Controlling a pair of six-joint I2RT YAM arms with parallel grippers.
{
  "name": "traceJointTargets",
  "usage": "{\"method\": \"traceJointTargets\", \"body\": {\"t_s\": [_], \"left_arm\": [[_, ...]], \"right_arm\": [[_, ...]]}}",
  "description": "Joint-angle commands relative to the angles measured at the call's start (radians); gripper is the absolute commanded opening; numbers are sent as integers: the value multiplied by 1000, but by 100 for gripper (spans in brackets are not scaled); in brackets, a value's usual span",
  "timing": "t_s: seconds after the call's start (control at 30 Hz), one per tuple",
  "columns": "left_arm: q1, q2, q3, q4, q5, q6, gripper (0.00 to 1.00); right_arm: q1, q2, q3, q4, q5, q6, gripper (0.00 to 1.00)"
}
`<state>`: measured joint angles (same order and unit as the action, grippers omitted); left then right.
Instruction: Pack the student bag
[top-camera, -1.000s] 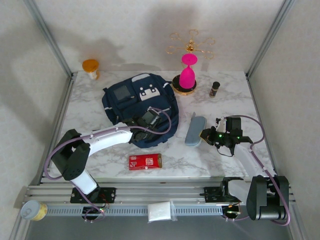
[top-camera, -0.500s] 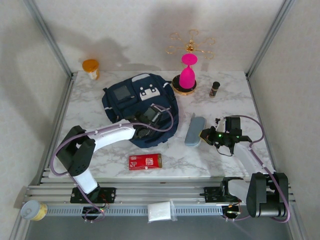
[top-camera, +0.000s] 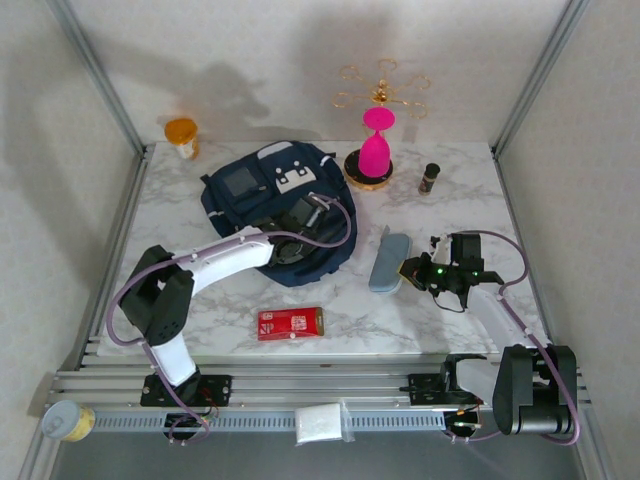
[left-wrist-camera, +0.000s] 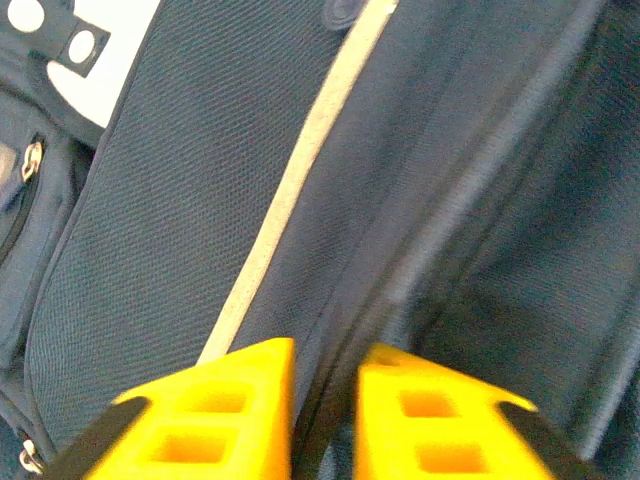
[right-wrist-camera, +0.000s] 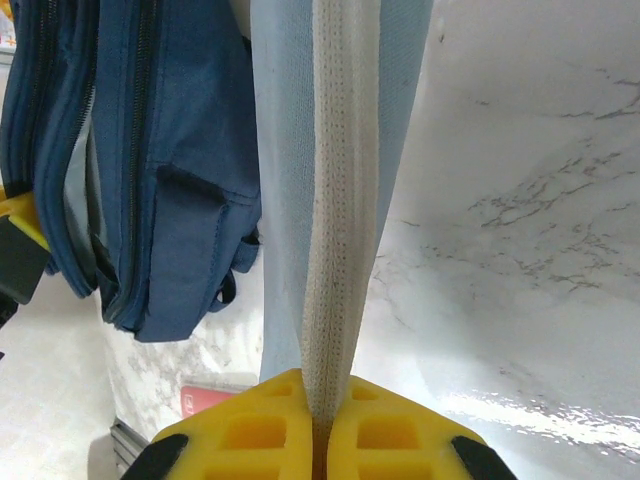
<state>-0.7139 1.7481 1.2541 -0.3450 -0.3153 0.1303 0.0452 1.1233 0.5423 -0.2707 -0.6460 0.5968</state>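
The student bag (top-camera: 262, 192), navy with white front patches, lies at the middle back of the table. My left gripper (top-camera: 298, 228) rests on its near right part. In the left wrist view the yellow fingers (left-wrist-camera: 235, 400) stand close together with a dark seam of the student bag (left-wrist-camera: 180, 200) pinched between them at the left gripper (left-wrist-camera: 325, 352). My right gripper (top-camera: 408, 270) is shut on the near end of a light-blue pencil case (top-camera: 388, 258), right of the bag. The right gripper (right-wrist-camera: 325, 425) nips the pencil case (right-wrist-camera: 285, 200) by its white mesh strip, beside the student bag (right-wrist-camera: 150, 150).
A red packet (top-camera: 291, 323) lies near the front edge between the arms. A pink glass on a gold stand (top-camera: 376, 145) and a small dark bottle (top-camera: 429, 177) stand at the back right. An orange jar (top-camera: 182, 135) sits at the back left corner.
My left gripper has reached further over the bag and its jaws have come together on the fabric. The bag has bunched slightly toward the back left. The right arm has not moved.
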Motion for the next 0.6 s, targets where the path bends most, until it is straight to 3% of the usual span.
{"method": "traceJointTargets", "body": {"t_s": [0.0, 0.13, 0.37, 0.57], "left_arm": [[30, -7, 54, -2, 10, 15, 13], [33, -20, 97, -27, 32, 19, 0], [28, -55, 217, -99, 49, -76, 0], [9, -77, 326, -164, 20, -218, 0]], "right_arm": [[-4, -4, 45, -16, -23, -17, 7], [-5, -4, 62, -26, -36, -27, 8], [19, -2, 111, -35, -96, -21, 8], [163, 38, 177, 120, -53, 155, 8]]}}
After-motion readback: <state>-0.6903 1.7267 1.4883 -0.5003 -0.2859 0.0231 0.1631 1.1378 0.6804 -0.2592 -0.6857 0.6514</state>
